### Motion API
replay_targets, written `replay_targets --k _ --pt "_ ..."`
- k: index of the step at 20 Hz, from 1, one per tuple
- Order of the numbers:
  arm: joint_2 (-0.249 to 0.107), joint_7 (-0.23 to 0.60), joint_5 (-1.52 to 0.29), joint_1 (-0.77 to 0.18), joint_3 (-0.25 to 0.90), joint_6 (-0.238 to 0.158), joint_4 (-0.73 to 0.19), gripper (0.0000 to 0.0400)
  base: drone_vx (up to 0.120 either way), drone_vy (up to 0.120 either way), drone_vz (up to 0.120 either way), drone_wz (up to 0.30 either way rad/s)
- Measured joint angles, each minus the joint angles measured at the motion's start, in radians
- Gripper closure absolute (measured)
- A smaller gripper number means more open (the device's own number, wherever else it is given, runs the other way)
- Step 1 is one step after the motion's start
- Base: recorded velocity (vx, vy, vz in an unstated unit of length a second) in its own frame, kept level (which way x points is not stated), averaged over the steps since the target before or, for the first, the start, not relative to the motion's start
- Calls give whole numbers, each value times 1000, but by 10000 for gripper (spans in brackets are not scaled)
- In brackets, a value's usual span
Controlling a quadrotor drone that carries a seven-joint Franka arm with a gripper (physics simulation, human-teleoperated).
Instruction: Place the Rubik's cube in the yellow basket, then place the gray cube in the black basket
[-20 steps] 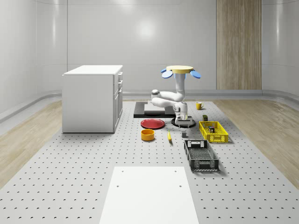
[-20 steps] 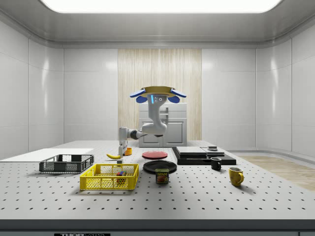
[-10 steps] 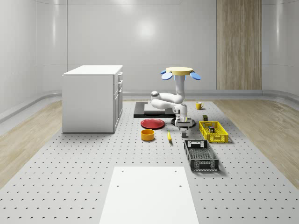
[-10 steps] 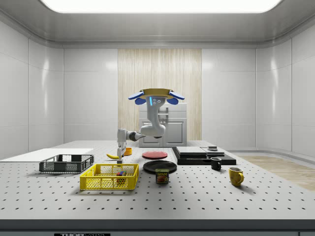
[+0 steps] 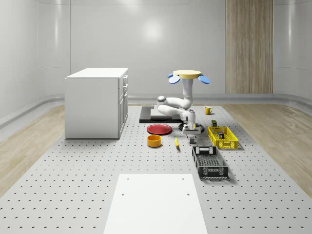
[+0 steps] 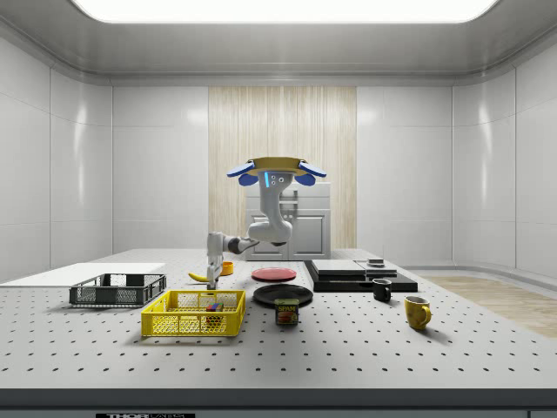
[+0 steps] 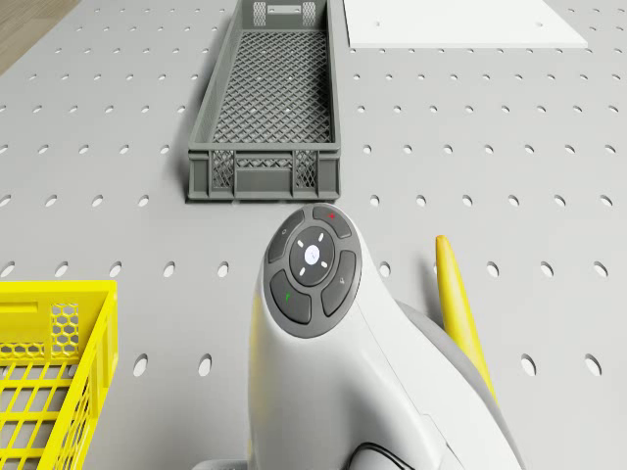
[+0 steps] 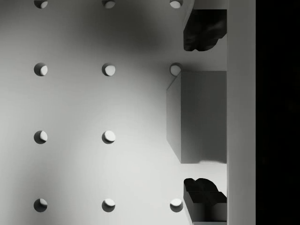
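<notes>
The drone (image 5: 187,74) hovers over the table beside the yellow basket (image 5: 223,138), with its arm bent down. In the wrist view my gripper (image 8: 202,115) is open, just above the table. Its two dark fingertips (image 8: 204,30) straddle the gray cube (image 8: 197,117), a small gap on each side. In the side view the gripper (image 6: 211,275) hangs low behind the yellow basket (image 6: 193,314), and the Rubik's cube (image 6: 211,306) lies inside that basket. The black basket (image 5: 209,163) sits nearer the front; in the drone view the black basket (image 7: 265,98) lies beyond the wrist.
A banana (image 5: 176,142), an orange bowl (image 5: 154,141) and a red plate (image 5: 159,128) lie to the whole-scene view's left of the gripper. A white cabinet (image 5: 96,103) stands further left. A can (image 6: 286,312) and two mugs (image 6: 417,312) are at the side view's right.
The arm has lowered the gripper to table height over the gray cube. The drone has shifted a little above it.
</notes>
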Motion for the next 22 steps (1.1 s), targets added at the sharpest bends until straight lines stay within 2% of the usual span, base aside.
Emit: replay_targets --k 13,17,22 --pt "15 3 -10 -53 -10 4 53 0 0 0 0 0" --pt "15 3 -10 -54 -10 4 55 90 0 0 0 0" --pt "16 3 -11 -55 -11 4 56 133 0 0 0 0"
